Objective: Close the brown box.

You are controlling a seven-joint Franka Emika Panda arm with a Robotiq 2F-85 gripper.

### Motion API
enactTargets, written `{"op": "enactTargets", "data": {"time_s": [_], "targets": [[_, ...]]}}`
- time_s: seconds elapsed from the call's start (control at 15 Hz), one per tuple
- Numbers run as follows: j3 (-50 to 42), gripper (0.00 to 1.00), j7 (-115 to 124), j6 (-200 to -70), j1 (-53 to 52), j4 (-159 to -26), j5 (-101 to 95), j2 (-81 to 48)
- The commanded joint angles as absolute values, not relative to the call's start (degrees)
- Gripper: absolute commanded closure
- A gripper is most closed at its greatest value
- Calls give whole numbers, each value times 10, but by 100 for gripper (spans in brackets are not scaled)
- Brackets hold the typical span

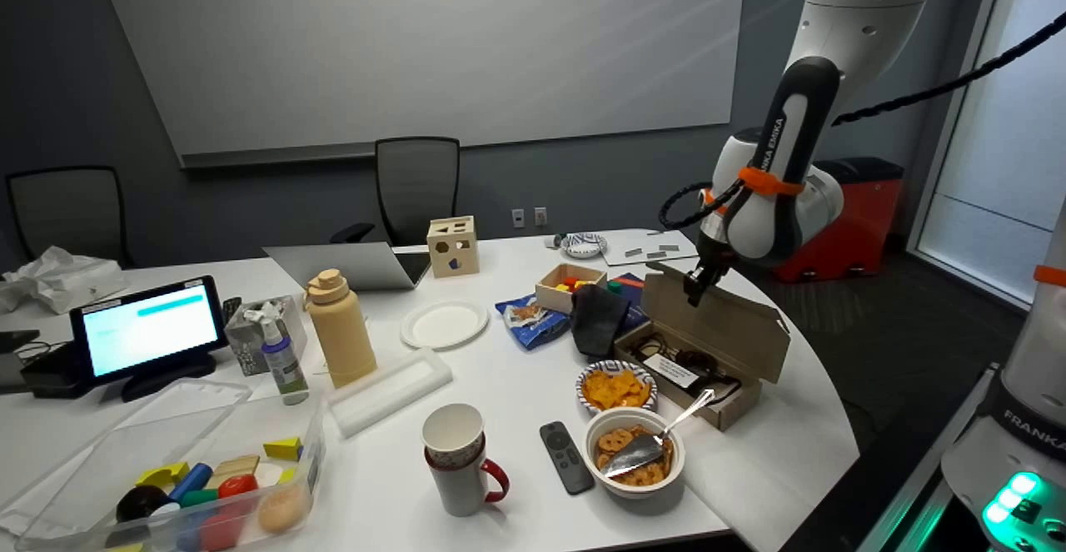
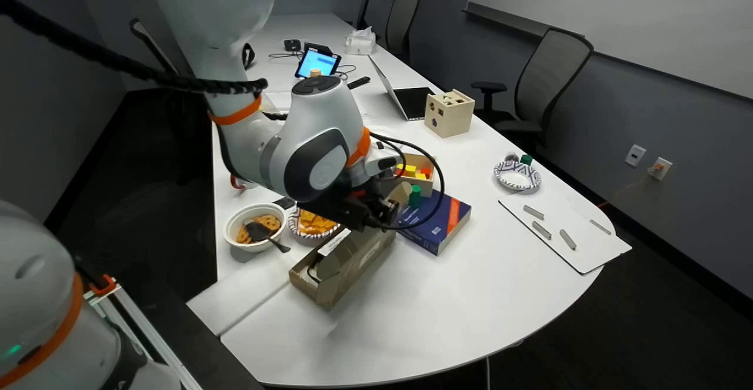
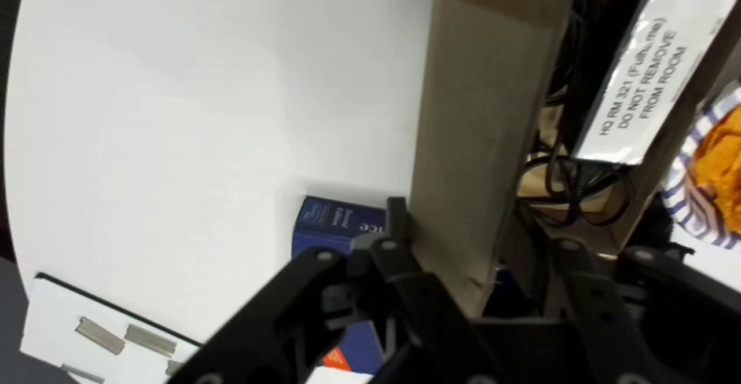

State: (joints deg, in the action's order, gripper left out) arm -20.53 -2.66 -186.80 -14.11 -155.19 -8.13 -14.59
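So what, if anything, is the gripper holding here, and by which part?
Nothing appears held: the gripper is open, its jaws apart on either side of the raised lid of the brown box.

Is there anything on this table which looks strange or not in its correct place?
Yes: a metal cake server rests in the white snack bowl, its handle jutting past the rim toward the open brown box. It seems an odd utensil there.
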Motion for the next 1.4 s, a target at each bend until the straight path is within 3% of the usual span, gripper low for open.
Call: {"op": "enactTargets", "data": {"time_s": [0.0,0.2,0.47,1.33], "targets": [[-96,23,-22,-1807,-56,-1591,-58,-72],[53,1,-50,-1749,23,-1574,48,-73],[225,0,-178,-1685,167,-1536,241,-97],[166,0,-236,-1566,265,-1435,300,-201]]}}
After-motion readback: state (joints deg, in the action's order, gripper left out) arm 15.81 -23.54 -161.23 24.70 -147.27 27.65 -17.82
